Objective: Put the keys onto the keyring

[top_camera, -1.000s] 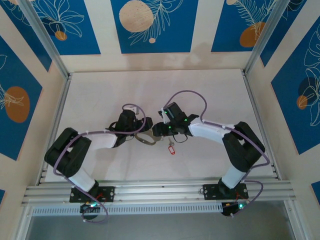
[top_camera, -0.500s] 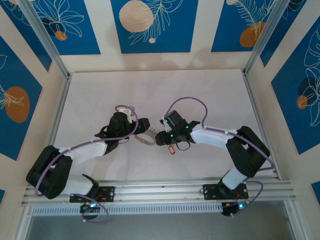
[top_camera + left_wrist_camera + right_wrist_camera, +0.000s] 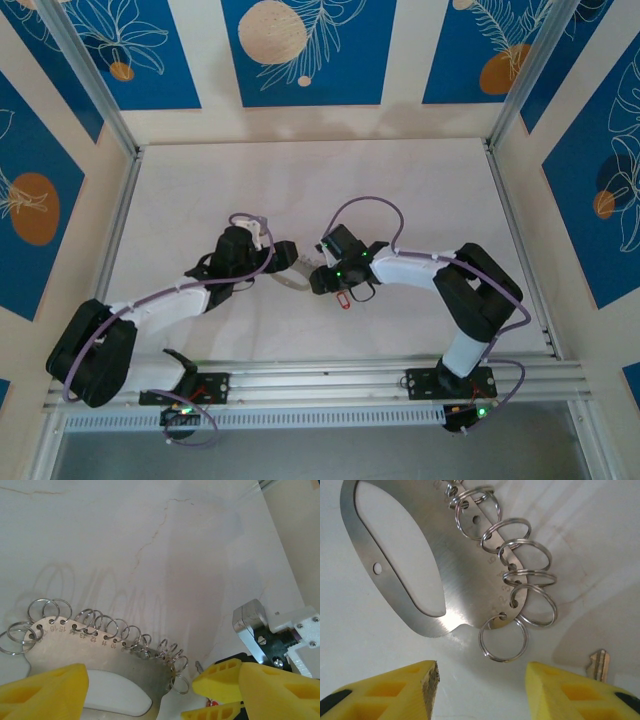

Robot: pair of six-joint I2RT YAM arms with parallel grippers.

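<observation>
The keyring (image 3: 470, 595) lies between left end effector (image 3: 160, 680), spread wide astride it, and right end effector (image 3: 482, 680), half-open and empty, key (image 3: 598, 664) just beside 1 finger (image 3: 570, 695); unclamped, keyring could skid under a nudge, spoiling threading.

Brushed-metal keyring (image 3: 470, 592) with glossy wire rings, silver metal keys (image 3: 598, 664), matt yellow plastic jaws, smooth table (image 3: 125, 520).

A pale, faintly veined bench (image 3: 300, 180) is lying under soft, even light. Cream walls (image 3: 400, 120) are rising around it, carrying blue panels (image 3: 300, 70) with white leaf drawings and orange discs (image 3: 35, 208). Silver aluminium posts (image 3: 88, 80) are standing at the far corners, and a slotted aluminium rail (image 3: 320, 380) is running along the near edge.
</observation>
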